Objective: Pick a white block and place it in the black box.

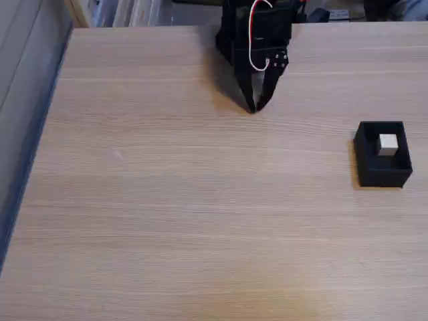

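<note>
White block (388, 144) inside black box (382, 175), tool (253, 108) pointing down, tips together

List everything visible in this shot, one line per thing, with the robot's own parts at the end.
white block: one, white with greyish sides, inside the black box, toward its upper right part in the fixed view.
black box: one, matte black, open-topped, on the table near the right edge of the fixed view.
table: one, light wood grain, spanning most of the picture.
clutter beyond the table's far edge: several pale items, too blurred to identify.
cable: one, white and red, looped on the arm.
arm: one, black, at the top centre.
gripper: one, black, fingertips together, pointing down at the table, holding nothing.
</note>
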Motion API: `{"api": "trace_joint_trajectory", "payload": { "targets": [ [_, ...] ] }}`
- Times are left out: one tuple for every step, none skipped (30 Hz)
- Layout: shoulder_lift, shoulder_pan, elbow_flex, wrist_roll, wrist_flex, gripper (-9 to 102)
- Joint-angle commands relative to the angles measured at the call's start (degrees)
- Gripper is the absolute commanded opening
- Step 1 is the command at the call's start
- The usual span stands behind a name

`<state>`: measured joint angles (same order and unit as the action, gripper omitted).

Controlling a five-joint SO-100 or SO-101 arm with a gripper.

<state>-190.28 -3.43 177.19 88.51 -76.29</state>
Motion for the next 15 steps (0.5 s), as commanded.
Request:
{"api": "trace_joint_trajectory", "payload": {
  "targets": [
    [-0.5,0.6,0.7,0.0,-0.6,0],
    [-0.5,0.6,0.7,0.0,-0.6,0],
    [-0.5,0.6,0.7,-0.1,-0.6,0],
    [-0.5,0.7,0.8,-0.2,-0.6,0],
    [-0.5,1.1,0.8,0.3,-0.6,0],
    [-0.5,1.7,0.8,1.3,-0.7,0],
    [-0.5,2.0,0.8,2.0,-0.8,0],
    [-0.5,2.5,0.8,2.5,-0.9,0],
    [-0.6,2.8,0.8,3.3,-0.9,0],
    [-0.6,2.8,0.8,3.4,-1.0,0],
    [-0.6,2.8,0.8,3.4,-1.0,0],
    [-0.6,2.9,0.8,3.3,-1.0,0],
    [-0.6,3.1,0.8,3.3,-1.0,0],
    [-0.6,3.3,0.8,3.3,-1.0,0],
    [-0.6,3.3,0.8,3.3,-1.0,0]
  ]
}}
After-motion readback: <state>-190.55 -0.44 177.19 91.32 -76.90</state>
